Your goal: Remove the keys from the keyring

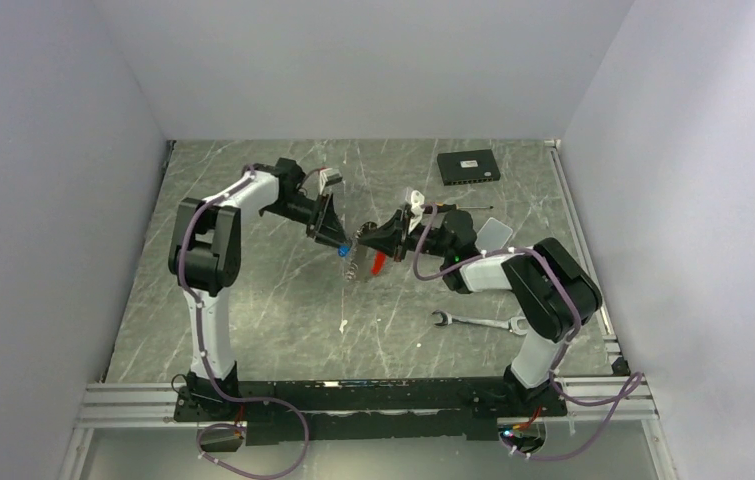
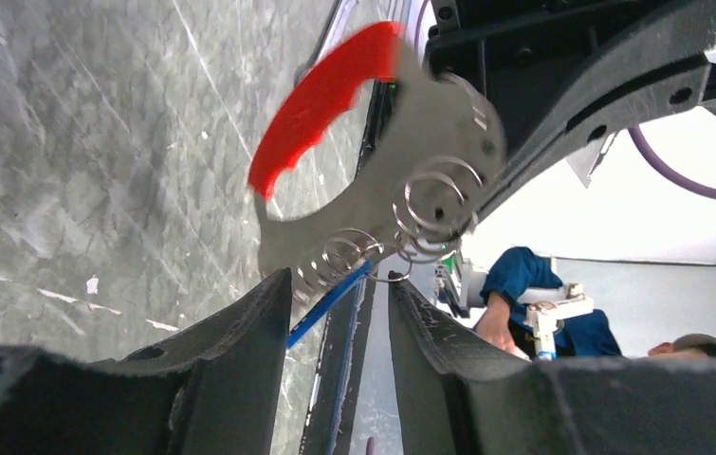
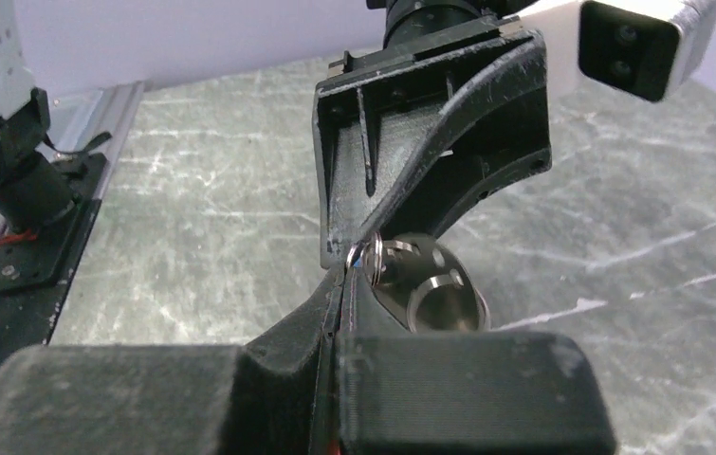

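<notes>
The keyring (image 2: 401, 180), a silvery plate strung with wire rings and a red tag (image 2: 321, 100), hangs above the table between the two arms. My right gripper (image 3: 346, 270) is shut on one of its rings (image 3: 365, 254), beside the silvery plate (image 3: 439, 294). My left gripper (image 2: 339, 282) faces it with its jaws apart. A blue-headed key (image 2: 330, 301) stands edge-on in that gap, close to the left finger and not pinched. From above, the blue key (image 1: 341, 252) hangs at the left gripper's tips and the red tag just in front of the right gripper's fingers.
A silver wrench (image 1: 478, 322) lies on the table in front of the right arm. A black box (image 1: 468, 166) sits at the back right. A small white scrap (image 1: 343, 327) lies near the middle. Grey walls close in on both sides.
</notes>
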